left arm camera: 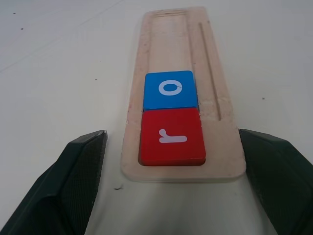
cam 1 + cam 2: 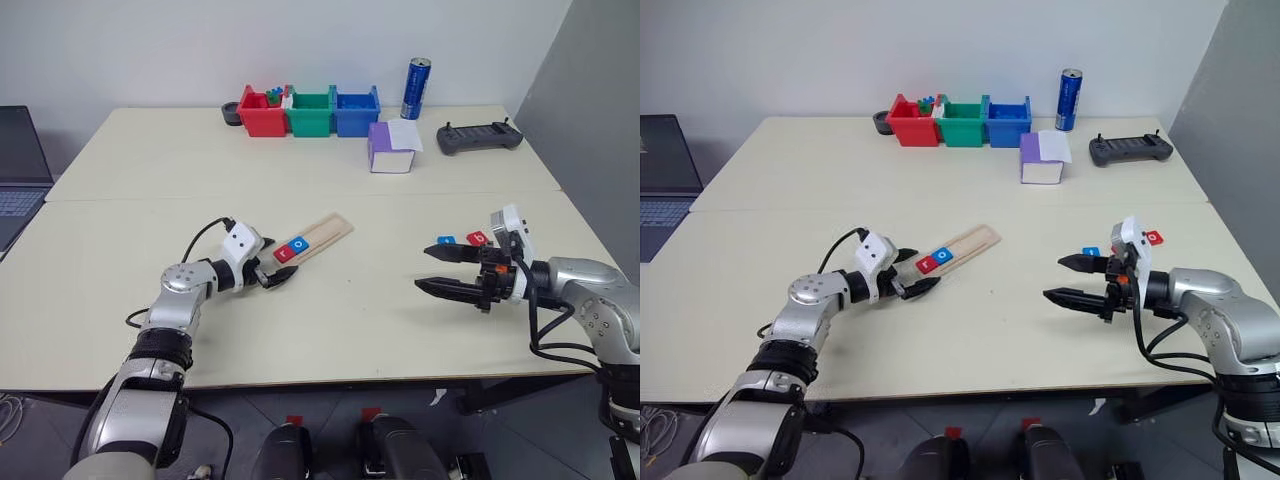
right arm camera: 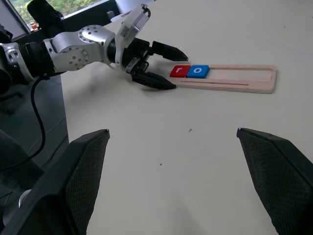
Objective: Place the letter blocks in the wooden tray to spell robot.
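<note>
Tray point(image 2: 315, 239) lies on the table point(image 2: 350, 320) w/ its near end between the left gripper point(image 1: 171, 191) fingers – jaws wide, holding nothing, not touching it. Red r point(image 1: 172, 136) at that end, blue o point(image 1: 169, 89) touching it next along. Right gripper point(image 2: 445, 270) well right of tray – splayed, empty. Blue tile point(image 2: 446, 240) & red tile point(image 2: 478, 238) just behind it. Bins point(image 2: 309, 111), can point(image 2: 415, 88) far beyond tray, by the wall.

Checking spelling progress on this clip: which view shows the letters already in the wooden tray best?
The left wrist view: the red r block and blue o block sit close up in the wooden tray, letters legible. The right wrist view shows both tiles from the side, smaller. The two eye views show them as small tiles, letters barely readable.
</note>
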